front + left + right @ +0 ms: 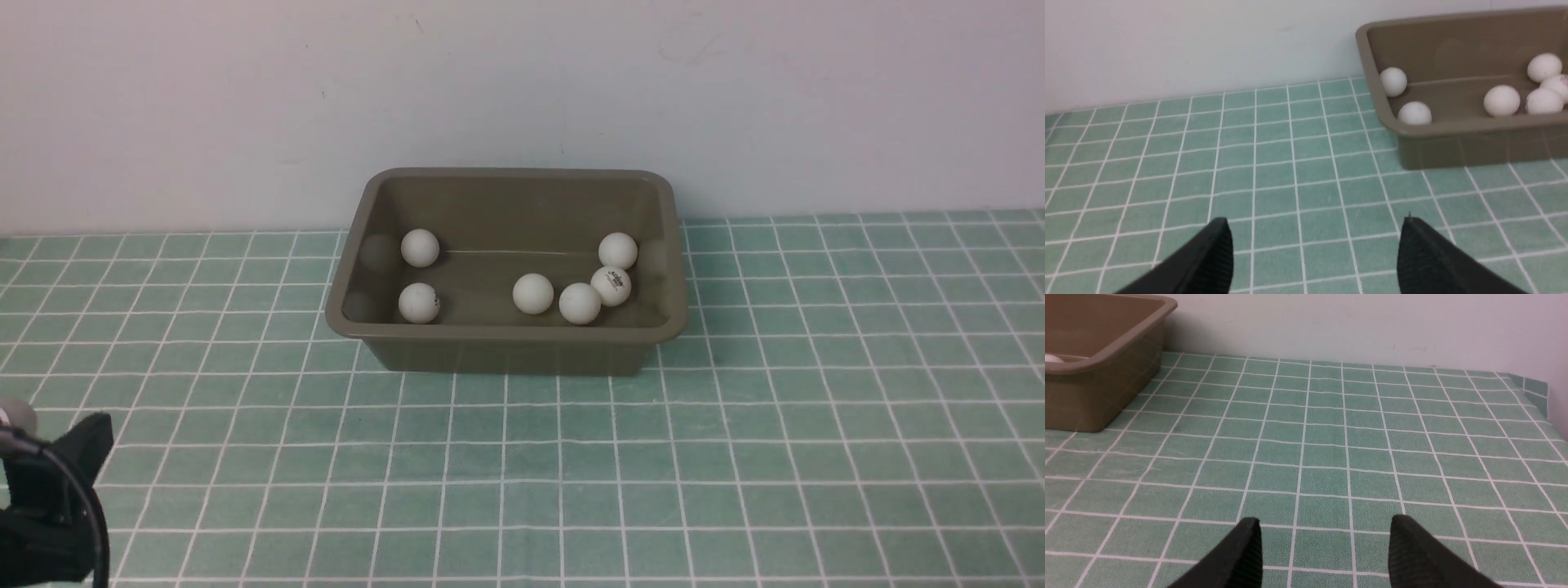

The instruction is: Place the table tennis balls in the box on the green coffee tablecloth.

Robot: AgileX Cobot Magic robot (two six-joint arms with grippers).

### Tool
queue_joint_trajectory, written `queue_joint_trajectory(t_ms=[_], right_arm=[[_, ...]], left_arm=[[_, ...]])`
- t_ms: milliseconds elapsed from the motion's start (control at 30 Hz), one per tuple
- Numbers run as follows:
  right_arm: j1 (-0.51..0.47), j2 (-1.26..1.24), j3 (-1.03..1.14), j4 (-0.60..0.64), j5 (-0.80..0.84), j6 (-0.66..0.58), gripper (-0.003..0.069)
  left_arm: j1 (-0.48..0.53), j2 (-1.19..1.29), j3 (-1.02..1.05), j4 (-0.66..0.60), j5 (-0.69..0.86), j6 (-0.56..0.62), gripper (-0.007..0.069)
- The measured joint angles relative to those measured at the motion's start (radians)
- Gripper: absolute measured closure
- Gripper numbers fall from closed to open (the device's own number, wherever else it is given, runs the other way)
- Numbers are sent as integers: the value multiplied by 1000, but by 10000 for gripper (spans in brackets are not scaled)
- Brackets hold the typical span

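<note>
Six balls (533, 293) down in the box (506, 336): two by its left wall, one mid-floor, three bunched toward the right wall, two of those touching. None spotted loose on the cloth (735, 457) in any view, so job looks done.

Handling call: light, hard, smooth little spheres, likely quick to roll or squirt out of a pinch. Best taken across the middle, gently, never on a glancing edge. Box stiff plastic with a flared rim, sat square on the cloth against the back wall.

Left jaws (1312, 255) spread wide, nothing between them, well above bare cloth, well short of the box. Right jaws (1325, 549) parted too, nothing held, over open cloth off to the box's right side. Left arm just peeking into the front view's lower corner; right arm not showing there.
</note>
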State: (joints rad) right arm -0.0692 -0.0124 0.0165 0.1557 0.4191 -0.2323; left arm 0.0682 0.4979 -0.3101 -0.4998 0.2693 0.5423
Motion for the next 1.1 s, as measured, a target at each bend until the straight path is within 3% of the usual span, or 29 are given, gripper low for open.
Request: queue_joint_trajectory(t_ms=[367, 467, 600, 733, 1100], right_arm=[[0, 0, 0, 0, -1, 0, 270], [0, 0, 0, 0, -1, 0, 270], [0, 0, 0, 0, -2, 0, 270], [0, 0, 0, 0, -2, 0, 270], [0, 0, 0, 0, -2, 0, 270]], left_arm=[[0, -89, 88, 24, -13, 35, 136], [0, -163, 150, 132, -19, -92, 136], [0, -259, 246, 419, -2, -441, 136], [14, -316, 268, 588, 89, -631, 136], [30, -468, 273, 618, 173, -676, 136]])
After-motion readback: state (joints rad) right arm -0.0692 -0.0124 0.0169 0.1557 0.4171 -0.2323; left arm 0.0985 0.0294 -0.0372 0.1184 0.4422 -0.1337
